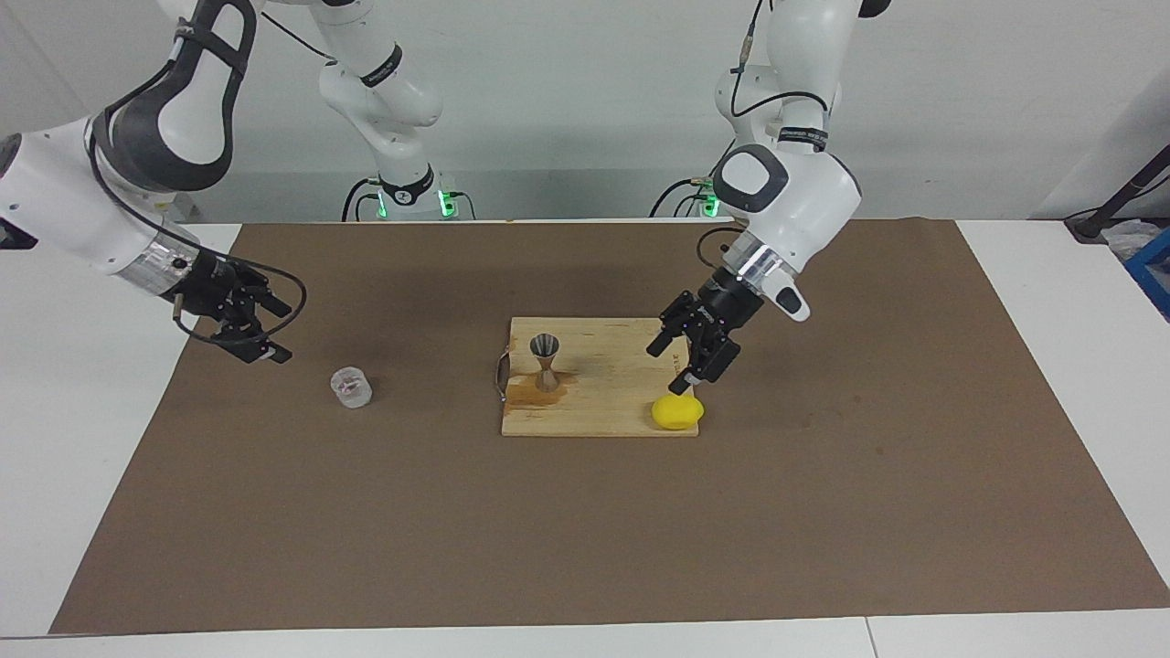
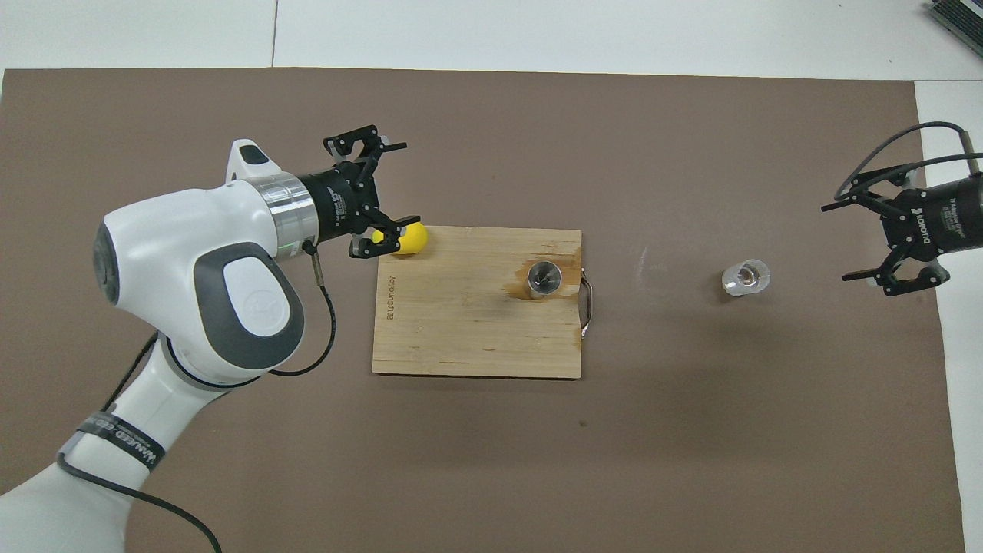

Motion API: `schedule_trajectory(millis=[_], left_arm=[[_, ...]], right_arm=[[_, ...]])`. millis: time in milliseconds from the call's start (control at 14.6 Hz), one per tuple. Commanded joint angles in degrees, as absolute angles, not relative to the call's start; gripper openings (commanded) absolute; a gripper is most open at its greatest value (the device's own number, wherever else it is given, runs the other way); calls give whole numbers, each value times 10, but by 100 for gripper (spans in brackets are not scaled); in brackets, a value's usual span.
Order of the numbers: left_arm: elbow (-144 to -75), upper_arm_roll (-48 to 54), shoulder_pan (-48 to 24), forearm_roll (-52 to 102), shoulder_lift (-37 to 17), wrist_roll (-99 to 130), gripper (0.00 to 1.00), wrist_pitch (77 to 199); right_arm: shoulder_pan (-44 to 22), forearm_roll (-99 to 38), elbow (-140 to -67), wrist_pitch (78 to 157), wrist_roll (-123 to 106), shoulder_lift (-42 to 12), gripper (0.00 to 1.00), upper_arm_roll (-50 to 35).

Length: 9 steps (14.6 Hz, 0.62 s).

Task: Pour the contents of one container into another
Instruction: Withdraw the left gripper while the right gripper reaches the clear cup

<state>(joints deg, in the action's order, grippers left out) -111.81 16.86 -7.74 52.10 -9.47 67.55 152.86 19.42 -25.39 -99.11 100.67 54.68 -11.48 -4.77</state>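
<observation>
Apparently empty, both end effectors stood spread: the left end effector [image 1: 692, 356] over the lemon [image 1: 677, 412], the right end effector [image 1: 249, 317] beside the clear cup [image 1: 351, 387]. The jigger [image 1: 546, 362] stood on the board [image 1: 599, 413]. Grip the cup squarely at mid-height, upright.

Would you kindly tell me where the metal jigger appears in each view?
Facing view: jigger upright on the cutting board, at its handle end.
Overhead view: jigger seen from above, beside the board's handle.
Shared landmark: the lemon at the board's corner.
</observation>
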Motion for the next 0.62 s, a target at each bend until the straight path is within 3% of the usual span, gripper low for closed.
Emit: schedule_trajectory(millis=[0, 342, 547], left_arm=[[-1122, 171, -29, 404, -72, 680, 100, 1487], [-1111, 171, 58, 162, -62, 645, 100, 1400], [-1067, 171, 76, 70, -64, 522, 100, 1291]], right_arm=[[210, -292, -1005, 1029, 591, -137, 100, -54], [225, -330, -1070, 1068, 599, -143, 100, -54], [227, -338, -1089, 1088, 594, -151, 100, -54]])
